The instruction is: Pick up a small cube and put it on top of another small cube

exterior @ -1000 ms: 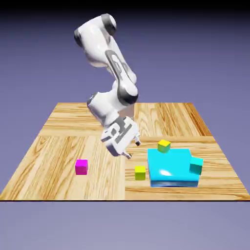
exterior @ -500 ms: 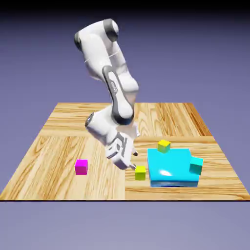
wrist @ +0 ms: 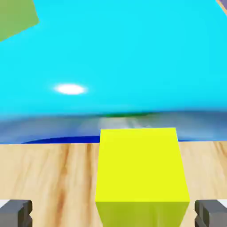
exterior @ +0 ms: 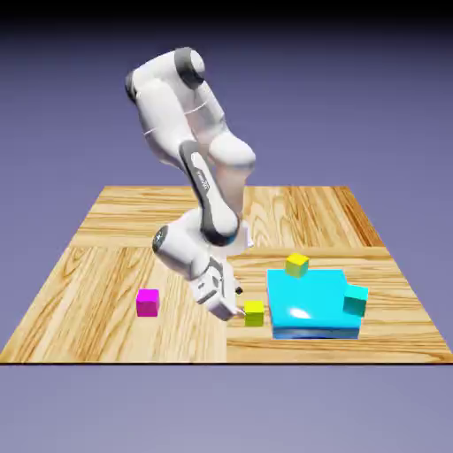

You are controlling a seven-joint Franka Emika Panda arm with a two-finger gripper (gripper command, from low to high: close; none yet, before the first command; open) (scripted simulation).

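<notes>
Viewing the exterior camera, I see the white arm (exterior: 199, 168) bent low over the wooden table (exterior: 106, 265), with the gripper (exterior: 232, 305) tilted down and toward the exterior view's right, just beside the small lime cube (exterior: 254, 312). I cannot confirm contact between fingertip and cube from this view. I read the jaws as spread wide and empty: in the hand view the two grey fingertips (wrist: 16, 213) sit at the bottom corners of the frame, the left one well clear of the cube, the right one close beside it. The small lime cube (wrist: 141, 170) fills the lower middle of the hand view between those fingertips, resting on the wood, with its top face and near face both visible. Directly behind it in the hand view lies the big flat cyan slab (wrist: 133, 57), glossy, with one bright highlight on its surface. In the exterior view the lime cube stands on the table just beside the cyan slab (exterior: 310, 296), on the slab's side toward the exterior view's left. The small teal cube (exterior: 356, 300) sits at the slab's edge on the exterior view's right. A cube with a golden-yellow top (exterior: 297, 264) sits at the slab's far corner. A magenta cube (exterior: 148, 303) rests on the table well apart, toward the exterior view's left.
</notes>
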